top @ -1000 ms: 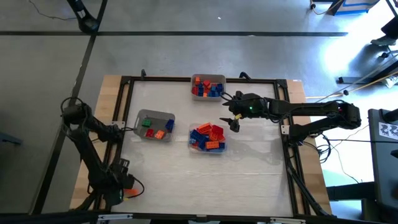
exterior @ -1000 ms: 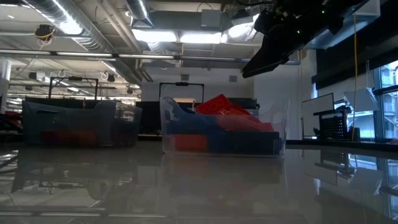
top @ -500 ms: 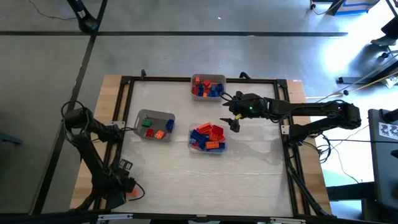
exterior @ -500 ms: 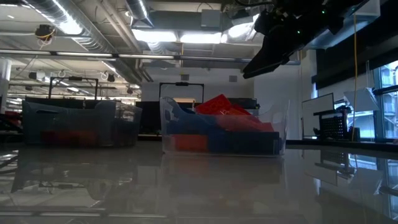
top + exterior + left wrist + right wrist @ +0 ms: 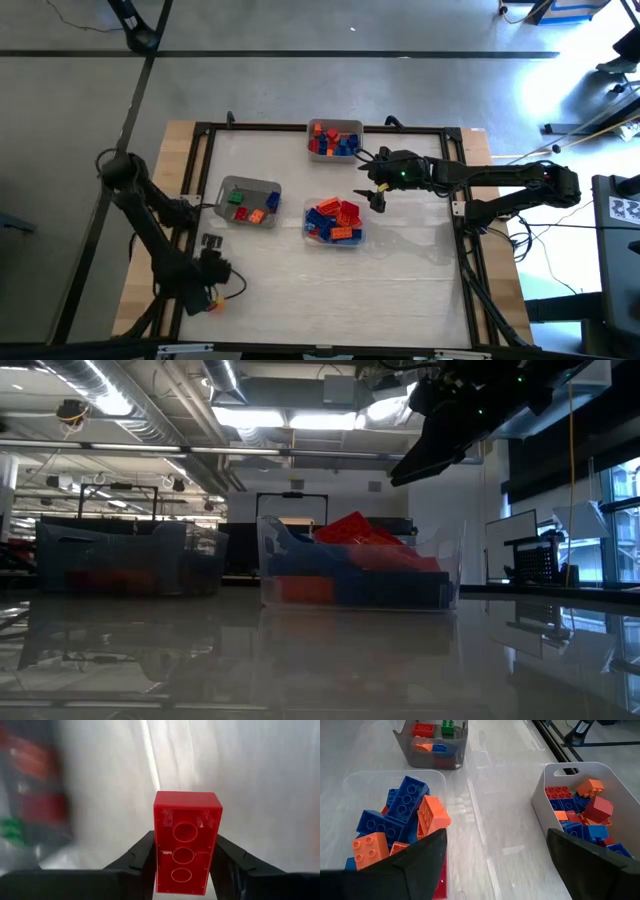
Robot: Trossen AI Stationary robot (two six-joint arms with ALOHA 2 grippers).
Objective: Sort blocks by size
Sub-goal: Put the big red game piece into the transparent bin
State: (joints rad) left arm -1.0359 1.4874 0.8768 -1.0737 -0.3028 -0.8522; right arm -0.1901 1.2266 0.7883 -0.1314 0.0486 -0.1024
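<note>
Red brick (image 5: pixel 185 843) sitting clamped between left gripper (image 5: pixel 183 865) fingers, long axis running out along fingers, hollow underside facing wrist camera. Left gripper (image 5: pixel 211 270) hanging over near-left table area, grey tray (image 5: pixel 250 202) lying just beyond it, nearest of three. Right gripper (image 5: pixel 377 197) hovering with fingers spread wide, holding nothing, between clear tray (image 5: pixel 334 222) and white tray (image 5: pixel 334 139), both full of mixed blocks (image 5: pixel 402 822). Nothing standing between left gripper and grey tray. Judging drop into grey tray coming.
</note>
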